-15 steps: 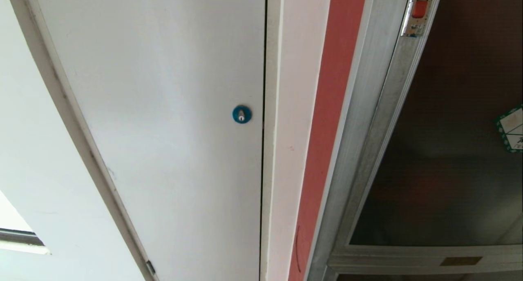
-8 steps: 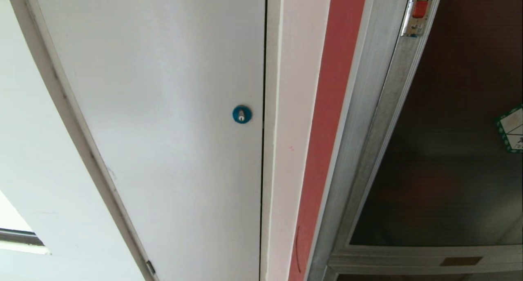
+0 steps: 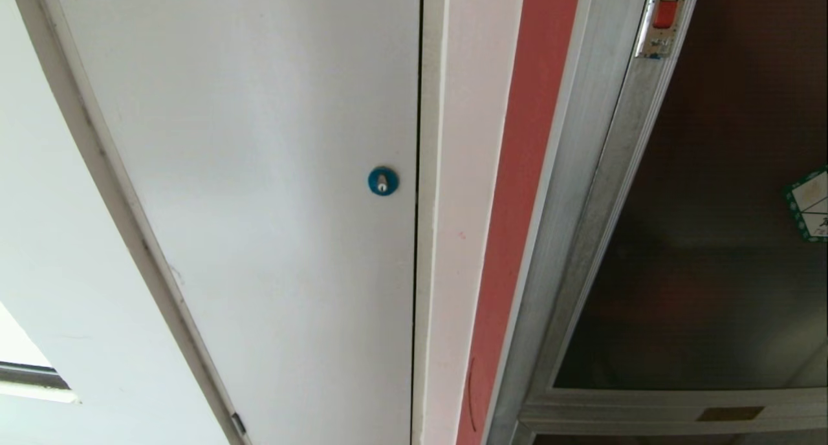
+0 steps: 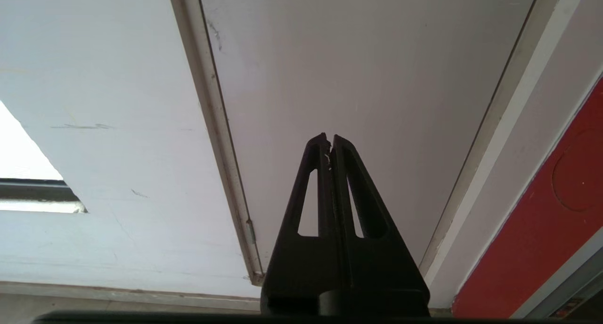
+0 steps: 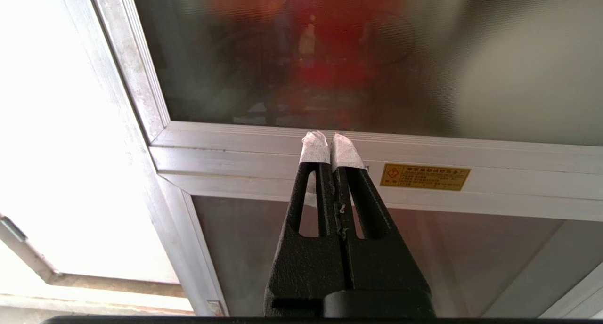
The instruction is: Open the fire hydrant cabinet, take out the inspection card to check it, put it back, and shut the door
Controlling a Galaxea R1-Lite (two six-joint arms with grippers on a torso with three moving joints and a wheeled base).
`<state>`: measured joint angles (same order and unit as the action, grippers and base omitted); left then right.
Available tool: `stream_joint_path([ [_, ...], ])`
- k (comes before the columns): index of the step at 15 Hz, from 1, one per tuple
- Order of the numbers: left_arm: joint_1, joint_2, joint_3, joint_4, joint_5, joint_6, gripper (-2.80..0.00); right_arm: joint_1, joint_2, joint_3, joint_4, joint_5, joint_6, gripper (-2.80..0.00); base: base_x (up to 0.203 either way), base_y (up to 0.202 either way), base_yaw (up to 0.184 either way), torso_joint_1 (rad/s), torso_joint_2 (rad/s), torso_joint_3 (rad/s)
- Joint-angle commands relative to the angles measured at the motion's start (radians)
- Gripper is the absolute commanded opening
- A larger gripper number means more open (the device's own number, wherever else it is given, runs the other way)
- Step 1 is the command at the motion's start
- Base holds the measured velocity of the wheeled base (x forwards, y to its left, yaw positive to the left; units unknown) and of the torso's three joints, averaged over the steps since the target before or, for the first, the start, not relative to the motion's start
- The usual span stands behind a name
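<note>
Brushed aluminium frames the fire hydrant cabinet (image 3: 569, 238), and we take its door (image 3: 724, 225) as our landmark. We find the door closed, its dark glass showing only a red blur behind it; the inspection card cannot be made out and we judge it is inside. We judge the opening step has not begun.

The small red latch (image 3: 664, 13) sits high on the door's frame edge. Beside that edge runs a red strip (image 3: 517, 225), and beyond it stands a white door with a blue lock (image 3: 383, 181).

The right gripper (image 5: 331, 144) points at the door's lower rail, near a yellow label (image 5: 425, 176), its taped fingertips (image 5: 314, 149) pressed together on nothing. The left gripper (image 4: 329, 138) faces the white door, likewise clenched and empty.

Next, in our judgement, the right arm must reach the latch.
</note>
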<state>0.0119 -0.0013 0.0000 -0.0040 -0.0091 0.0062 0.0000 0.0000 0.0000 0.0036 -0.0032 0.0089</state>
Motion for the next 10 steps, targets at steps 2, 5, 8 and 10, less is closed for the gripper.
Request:
stream_joint_path([
  [2,0.0,0.0,0.003,-0.001,0.0,0.0,-2.8,0.0,-0.002,0.0,-0.001,0.0,0.002,-2.8,0.0,0.0,0.0,0.0,0.0,0.0],
  [5,0.0,0.0,0.003,-0.001,0.0,0.0,-2.8,0.0,-0.002,0.0,-0.001,0.0,0.003,-2.8,0.0,0.0,0.0,0.0,0.0,0.0],
  [8,0.0,0.0,0.003,-0.001,0.0,0.0,-2.8,0.0,-0.002,0.0,0.001,0.0,0.008,-2.8,0.0,0.0,0.0,0.0,0.0,0.0],
  [10,0.0,0.0,0.003,-0.001,0.0,0.0,-2.8,0.0,-0.002,0.0,-0.001,0.0,0.009,-2.8,0.0,0.0,0.0,0.0,0.0,0.0],
])
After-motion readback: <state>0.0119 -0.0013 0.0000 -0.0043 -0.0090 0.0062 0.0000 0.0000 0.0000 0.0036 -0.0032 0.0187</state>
